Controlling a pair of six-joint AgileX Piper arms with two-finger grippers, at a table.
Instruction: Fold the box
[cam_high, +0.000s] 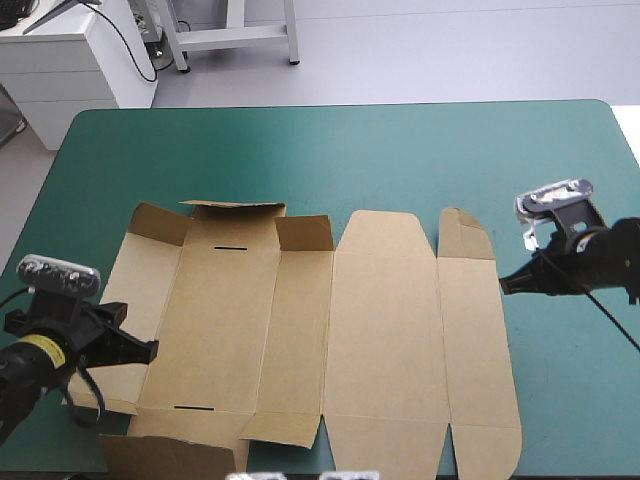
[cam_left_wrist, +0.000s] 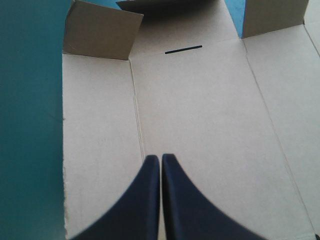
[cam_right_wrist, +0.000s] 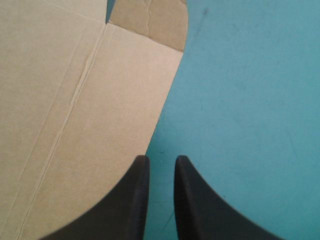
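The brown box (cam_high: 330, 330) lies open as a cut sheet on the teal-green cover, its panels flat. Short flaps along its far edge (cam_high: 232, 212) stand slightly raised. My left gripper (cam_high: 150, 350) hovers over the sheet's leftmost panel with its fingers shut and nothing in them. In the left wrist view this gripper (cam_left_wrist: 161, 157) points across the board (cam_left_wrist: 200, 110) toward a dark slot (cam_left_wrist: 183, 49). My right gripper (cam_high: 505, 285) sits at the sheet's right edge, all but shut and holding nothing. Its tips (cam_right_wrist: 161, 159) stand over the cover just beside the board's edge (cam_right_wrist: 75, 100).
Bare teal-green cover (cam_high: 330, 150) stretches between the sheet and the table's far edge, and more lies right of the sheet (cam_high: 570, 380). The sheet's near flaps (cam_high: 180, 455) reach the table's front edge.
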